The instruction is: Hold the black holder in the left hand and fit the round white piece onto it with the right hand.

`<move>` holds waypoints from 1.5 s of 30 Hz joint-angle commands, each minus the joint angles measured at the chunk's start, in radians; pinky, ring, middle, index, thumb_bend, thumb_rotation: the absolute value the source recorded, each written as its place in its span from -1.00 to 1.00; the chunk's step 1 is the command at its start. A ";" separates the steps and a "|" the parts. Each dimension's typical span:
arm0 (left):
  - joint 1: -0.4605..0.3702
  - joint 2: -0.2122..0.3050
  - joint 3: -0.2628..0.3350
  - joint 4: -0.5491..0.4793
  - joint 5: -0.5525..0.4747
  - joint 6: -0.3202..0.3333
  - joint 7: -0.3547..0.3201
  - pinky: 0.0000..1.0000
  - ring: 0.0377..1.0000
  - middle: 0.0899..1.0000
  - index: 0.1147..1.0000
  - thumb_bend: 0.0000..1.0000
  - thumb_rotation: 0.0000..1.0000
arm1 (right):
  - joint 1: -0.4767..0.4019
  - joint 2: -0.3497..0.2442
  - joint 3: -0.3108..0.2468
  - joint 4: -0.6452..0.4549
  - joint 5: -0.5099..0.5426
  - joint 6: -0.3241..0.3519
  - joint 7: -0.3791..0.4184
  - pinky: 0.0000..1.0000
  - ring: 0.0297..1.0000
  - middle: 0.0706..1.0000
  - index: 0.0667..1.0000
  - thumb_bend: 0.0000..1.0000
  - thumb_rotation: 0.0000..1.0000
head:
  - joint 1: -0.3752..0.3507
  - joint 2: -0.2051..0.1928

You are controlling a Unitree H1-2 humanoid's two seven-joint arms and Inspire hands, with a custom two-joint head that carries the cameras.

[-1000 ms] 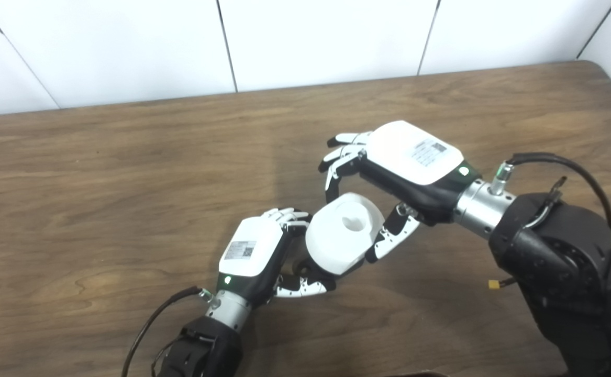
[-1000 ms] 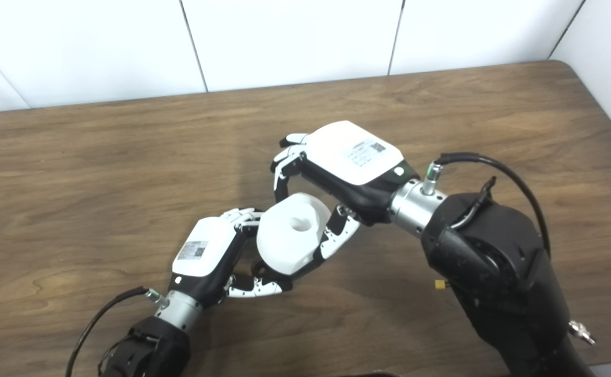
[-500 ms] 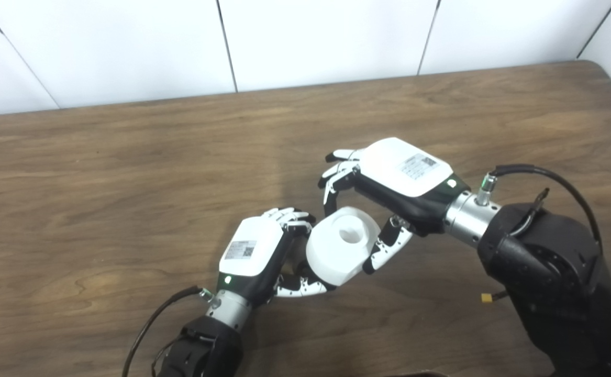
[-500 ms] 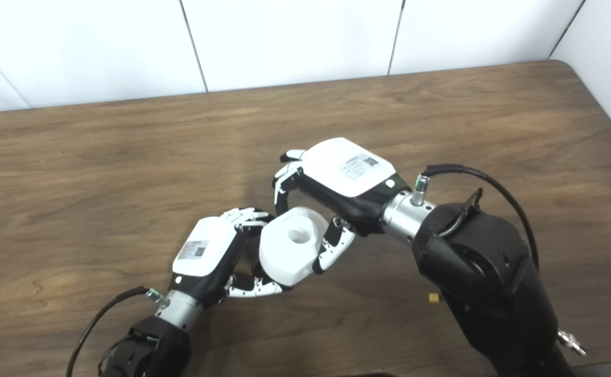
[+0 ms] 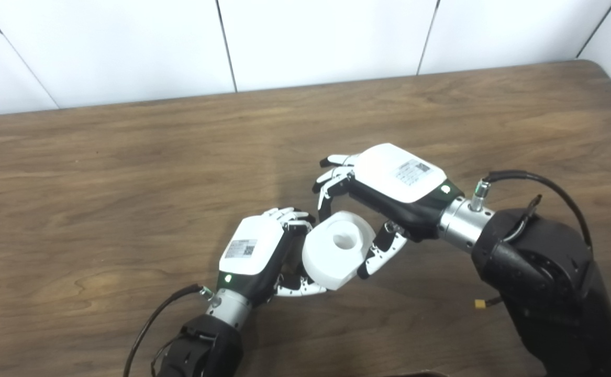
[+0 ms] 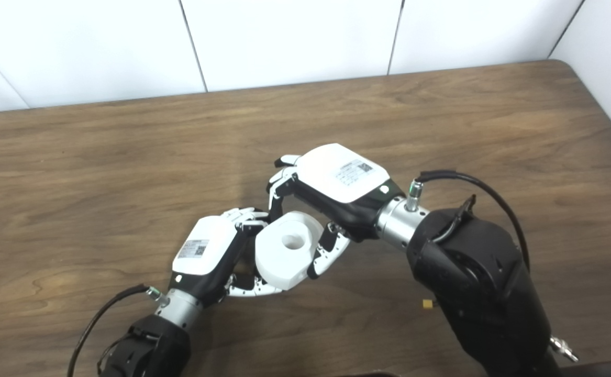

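Observation:
A round white piece with a hole in its middle is gripped by my right hand, fingers on its far side and thumb on its near right side. My left hand is curled just left of it, touching its lower left edge. The black holder is almost wholly hidden inside the left hand and under the white piece; only a dark bit shows between thumb and fingers. The white piece sits low, close to the wooden table.
The brown table runs to a white tiled wall at the back, and its right rear corner is rounded. Black cables trail from both wrists. Nothing else lies on the table top.
My right hand has carried the white piece down and to the left, closing it against the left hand. The left hand has stayed in place.

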 commanded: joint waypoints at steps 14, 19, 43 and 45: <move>0.017 0.007 -0.011 0.008 0.004 0.031 -0.047 0.70 0.69 0.54 -0.15 0.02 -0.89 | -0.015 0.027 0.004 -0.002 -0.047 -0.054 -0.019 0.73 0.84 0.56 -0.10 0.03 -0.71 | -0.009 0.000; 0.018 0.009 -0.011 0.011 0.002 0.026 -0.042 0.70 0.69 0.54 -0.15 0.02 -0.89 | -0.024 0.032 0.006 0.006 -0.057 -0.066 -0.021 0.74 0.86 0.57 -0.10 0.04 -0.71 | -0.011 0.001; 0.020 0.012 -0.009 0.000 0.001 0.028 -0.045 0.69 0.68 0.53 -0.15 0.02 -0.89 | -0.034 0.066 0.013 0.027 -0.090 -0.098 -0.019 0.70 0.84 0.56 -0.10 0.04 -0.72 | -0.022 0.006; 0.020 0.012 -0.009 0.001 0.002 0.027 -0.044 0.68 0.68 0.53 -0.15 0.02 -0.89 | -0.033 0.067 0.014 0.026 -0.089 -0.098 -0.018 0.70 0.83 0.55 -0.10 0.04 -0.72 | -0.022 0.006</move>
